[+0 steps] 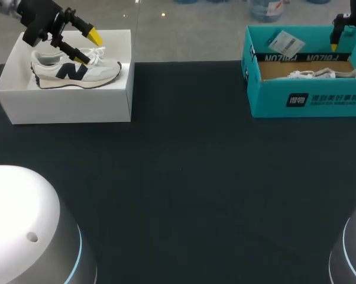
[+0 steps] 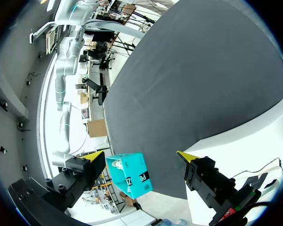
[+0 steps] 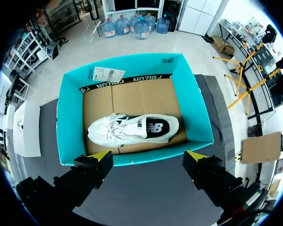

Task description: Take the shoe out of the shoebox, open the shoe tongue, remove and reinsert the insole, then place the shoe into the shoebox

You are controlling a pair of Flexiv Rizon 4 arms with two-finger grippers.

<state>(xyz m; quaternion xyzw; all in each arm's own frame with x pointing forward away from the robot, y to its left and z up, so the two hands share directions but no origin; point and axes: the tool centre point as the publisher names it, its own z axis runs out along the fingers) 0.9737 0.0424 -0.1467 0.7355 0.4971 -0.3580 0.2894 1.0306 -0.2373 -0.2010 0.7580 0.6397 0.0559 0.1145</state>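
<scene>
White low sneaker (image 3: 132,130), black insole showing, lying on brown cardboard floor of teal shoebox (image 3: 132,63). Right gripper (image 3: 148,155) spread wide above near wall. Second grey-white sneaker (image 1: 74,70), navy emblem, upright in white box (image 1: 71,109); left gripper (image 1: 88,48) parted over laces.

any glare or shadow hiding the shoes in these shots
Head view: the white box is brightly lit, yet the grey shoe in it reads clearly; the front wall of the teal box, not shadow, hides most of the white shoe. Right wrist view: even light, white shoe fully visible, no glare. Left wrist view: the white box is very bright, the grey shoe barely in view.
</scene>
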